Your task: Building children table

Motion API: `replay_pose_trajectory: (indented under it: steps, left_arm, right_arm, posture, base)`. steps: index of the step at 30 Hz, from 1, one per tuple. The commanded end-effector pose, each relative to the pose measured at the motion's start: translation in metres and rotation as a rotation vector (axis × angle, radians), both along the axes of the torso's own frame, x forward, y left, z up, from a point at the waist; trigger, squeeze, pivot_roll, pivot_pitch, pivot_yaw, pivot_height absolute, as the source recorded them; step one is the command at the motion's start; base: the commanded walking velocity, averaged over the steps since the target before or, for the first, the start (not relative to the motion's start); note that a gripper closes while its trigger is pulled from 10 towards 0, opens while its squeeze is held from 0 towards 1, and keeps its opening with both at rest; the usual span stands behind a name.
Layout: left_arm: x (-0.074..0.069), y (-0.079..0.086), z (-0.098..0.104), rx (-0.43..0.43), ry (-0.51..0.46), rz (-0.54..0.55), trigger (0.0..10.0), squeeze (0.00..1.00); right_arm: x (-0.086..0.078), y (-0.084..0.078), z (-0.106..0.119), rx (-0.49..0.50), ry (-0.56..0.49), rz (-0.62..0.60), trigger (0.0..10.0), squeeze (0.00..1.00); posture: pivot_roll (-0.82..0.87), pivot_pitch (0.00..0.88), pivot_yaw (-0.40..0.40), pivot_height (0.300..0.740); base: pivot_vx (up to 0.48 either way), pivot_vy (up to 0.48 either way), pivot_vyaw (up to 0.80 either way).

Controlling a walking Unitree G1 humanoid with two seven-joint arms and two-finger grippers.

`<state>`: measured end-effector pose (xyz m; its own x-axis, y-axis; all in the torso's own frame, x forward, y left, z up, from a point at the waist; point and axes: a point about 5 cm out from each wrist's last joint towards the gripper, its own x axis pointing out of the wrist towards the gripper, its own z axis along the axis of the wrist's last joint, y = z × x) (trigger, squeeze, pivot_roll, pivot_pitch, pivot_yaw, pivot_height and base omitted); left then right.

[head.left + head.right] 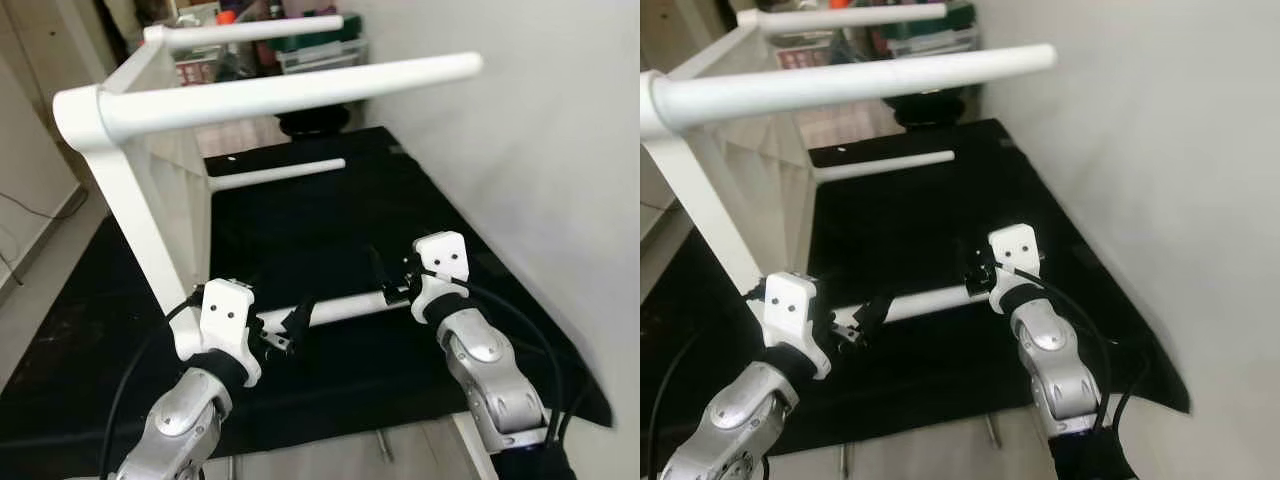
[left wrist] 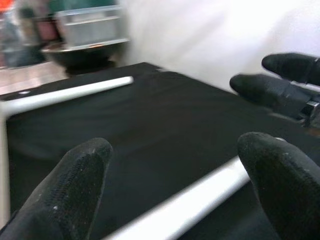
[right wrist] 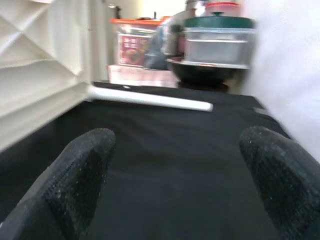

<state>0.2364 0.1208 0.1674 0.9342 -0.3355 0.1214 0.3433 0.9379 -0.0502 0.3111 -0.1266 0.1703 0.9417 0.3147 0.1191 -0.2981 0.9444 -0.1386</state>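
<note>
Nearest the camera, two silver arms reach forward over a black cloth mat (image 1: 330, 230) spread on a raised table. The left gripper (image 1: 283, 338) sits low at the near left, its black fingers (image 2: 70, 190) spread wide above a white round table leg (image 1: 345, 307) that lies across the mat between the two arms. In the left wrist view the leg (image 2: 190, 202) passes beneath the gap between the fingers, and no finger is seen pressed against it, so the gripper is open above the leg rather than clamped on it.

To the right, the right gripper (image 1: 392, 275) sits at the far-right end of that same leg. In the right wrist view its two black fingers (image 3: 75, 175) stand wide apart with only the mat showing between them, so it holds nothing; whether a finger touches the leg end cannot be told.

Behind the left gripper, the white plastic children's table (image 1: 150, 190) stands tipped on its side on the mat, its ribbed underside facing right. Three fitted white legs jut out to the right from it: a long upper near one (image 1: 300, 90), an upper far one (image 1: 260, 30) and a lower far one (image 1: 275, 175) resting just above the mat. At the far end, beyond the mat, stand stacked plastic storage boxes (image 3: 220, 42) and a dark round bowl (image 3: 200, 70). A pale wall (image 1: 540, 150) runs along the right.
</note>
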Motion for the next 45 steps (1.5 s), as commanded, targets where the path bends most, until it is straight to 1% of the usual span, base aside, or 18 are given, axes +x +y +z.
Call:
replay_pose_trajectory:
  steps: [1, 4, 6, 9, 12, 15, 17, 21, 22, 23, 25, 28, 30, 32, 34, 39, 41, 45]
  left_arm:
    - [0.004, 0.000, -0.002, 0.002, 0.008, 0.012, 10.0, 0.00]
    - [0.005, -0.001, -0.001, -0.002, 0.009, 0.012, 10.0, 0.00]
    - [0.008, -0.004, -0.001, -0.007, 0.021, 0.018, 10.0, 0.00]
    - [0.009, -0.005, -0.001, -0.009, 0.030, 0.018, 10.0, 0.00]
    - [0.015, -0.013, -0.006, -0.079, 0.094, 0.035, 10.0, 0.00]
    - [0.015, -0.013, -0.006, -0.079, 0.094, 0.035, 10.0, 0.00]
    - [0.018, -0.015, -0.006, -0.113, 0.107, 0.054, 10.0, 0.00]
    - [0.030, -0.009, -0.012, -0.259, 0.203, 0.183, 10.0, 0.00]
    - [0.031, -0.006, -0.018, -0.301, 0.243, 0.217, 10.0, 0.00]
    - [0.031, -0.006, -0.018, -0.301, 0.243, 0.217, 10.0, 0.00]
    - [0.032, -0.003, -0.022, -0.336, 0.277, 0.236, 10.0, 0.00]
    - [0.033, -0.002, -0.022, -0.345, 0.281, 0.232, 10.0, 0.00]
    - [0.033, -0.002, -0.022, -0.345, 0.281, 0.232, 10.0, 0.00]
    - [0.034, 0.001, -0.020, -0.363, 0.282, 0.237, 10.0, 0.00]
    - [0.034, 0.002, -0.020, -0.368, 0.282, 0.240, 10.0, 0.00]
    - [0.034, 0.003, -0.017, -0.401, 0.276, 0.257, 10.0, 0.00]
    - [0.036, 0.005, -0.015, -0.458, 0.275, 0.276, 10.0, 0.00]
    - [0.036, 0.007, -0.015, -0.508, 0.276, 0.290, 10.0, 0.00]
  right_arm:
    - [-0.001, 0.002, 0.001, -0.008, -0.010, 0.033, 10.0, 0.00]
    - [-0.002, 0.003, 0.004, -0.019, -0.022, 0.069, 10.0, 0.00]
    - [-0.004, -0.002, 0.015, -0.093, -0.078, 0.158, 10.0, 0.00]
    - [-0.004, -0.006, 0.020, -0.126, -0.098, 0.176, 10.0, 0.00]
    - [-0.007, -0.033, 0.051, -0.304, -0.223, 0.223, 10.0, 0.00]
    - [-0.007, -0.033, 0.051, -0.304, -0.223, 0.223, 10.0, 0.00]
    - [-0.012, -0.038, 0.062, -0.352, -0.253, 0.266, 10.0, 0.00]
    - [-0.030, -0.049, 0.102, -0.533, -0.367, 0.357, 10.0, 0.00]
    - [-0.035, -0.055, 0.117, -0.593, -0.425, 0.335, 10.0, 0.00]
    - [-0.035, -0.055, 0.117, -0.593, -0.425, 0.335, 10.0, 0.00]
    - [-0.039, -0.063, 0.134, -0.689, -0.508, 0.262, 10.0, 0.00]
    - [-0.040, -0.069, 0.144, -0.784, -0.570, 0.181, 10.0, 0.00]
    - [-0.040, -0.069, 0.144, -0.784, -0.570, 0.181, 10.0, 0.00]
    - [-0.040, -0.078, 0.166, -0.911, -0.701, 0.008, 10.0, 0.00]
    - [-0.041, -0.080, 0.174, -0.952, -0.746, -0.044, 10.0, 0.00]
    - [-0.038, -0.072, 0.182, -1.020, -0.796, -0.053, 10.0, 0.00]
    - [-0.032, -0.054, 0.184, -1.030, -0.823, 0.001, 10.0, 0.00]
    - [-0.027, -0.039, 0.184, -1.018, -0.849, 0.054, 10.0, 0.00]
  posture:
    - [-0.05, 0.015, 0.050, 0.740]
    - [-0.05, 0.016, 0.050, 0.740]
    - [-0.05, 0.016, 0.049, 0.740]
    - [-0.06, 0.018, 0.049, 0.740]
    - [-0.06, 0.021, 0.048, 0.740]
    - [-0.06, 0.021, 0.048, 0.740]
    - [-0.06, 0.023, 0.047, 0.740]
    - [-0.09, 0.032, 0.064, 0.740]
    - [-0.09, 0.034, 0.070, 0.740]
    - [-0.09, 0.034, 0.070, 0.740]
    - [-0.09, 0.037, 0.078, 0.740]
    - [-0.09, 0.039, 0.082, 0.740]
    - [-0.09, 0.039, 0.082, 0.740]
    - [-0.10, 0.041, 0.087, 0.740]
    - [-0.10, 0.041, 0.087, 0.740]
    - [-0.10, 0.039, 0.083, 0.740]
    - [-0.10, 0.038, 0.081, 0.740]
    - [-0.09, 0.035, 0.069, 0.740]
  base:
    - [0.000, 0.000, 0.00]
    - [0.000, 0.000, 0.00]
    - [0.000, 0.000, 0.00]
    - [0.000, 0.000, 0.00]
    - [0.000, 0.000, 0.00]
    - [0.000, 0.000, 0.00]
    - [0.000, 0.000, 0.00]
    - [0.000, 0.000, 0.00]
    - [0.000, 0.000, 0.00]
    - [0.000, 0.000, 0.00]
    - [0.000, 0.000, 0.00]
    - [0.000, 0.000, 0.00]
    - [0.000, 0.000, 0.00]
    - [0.000, 0.000, 0.00]
    - [0.000, 0.000, 0.00]
    - [0.000, 0.000, 0.00]
    - [0.000, 0.000, 0.00]
    - [0.000, 0.000, 0.00]
